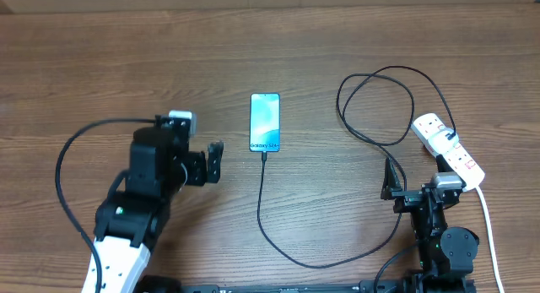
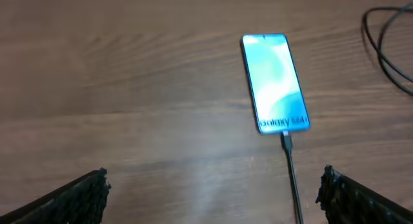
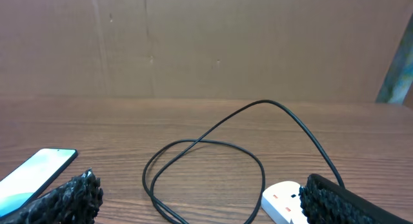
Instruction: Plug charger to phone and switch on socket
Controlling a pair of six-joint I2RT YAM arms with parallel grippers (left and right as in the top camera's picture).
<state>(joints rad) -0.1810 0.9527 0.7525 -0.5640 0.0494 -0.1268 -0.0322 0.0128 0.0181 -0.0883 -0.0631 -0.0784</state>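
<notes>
The phone lies flat mid-table, its light blue screen lit; it also shows in the left wrist view and at the right wrist view's left edge. The black charger cable has its connector in the phone's near end and loops round to the right. The white socket strip lies at the right, its end showing in the right wrist view. My left gripper is open and empty, left of and short of the phone. My right gripper is open and empty, near the socket.
The socket's thick white cord runs down the right side toward the table's front edge. A black arm cable arcs at the left. A brown wall stands behind the table.
</notes>
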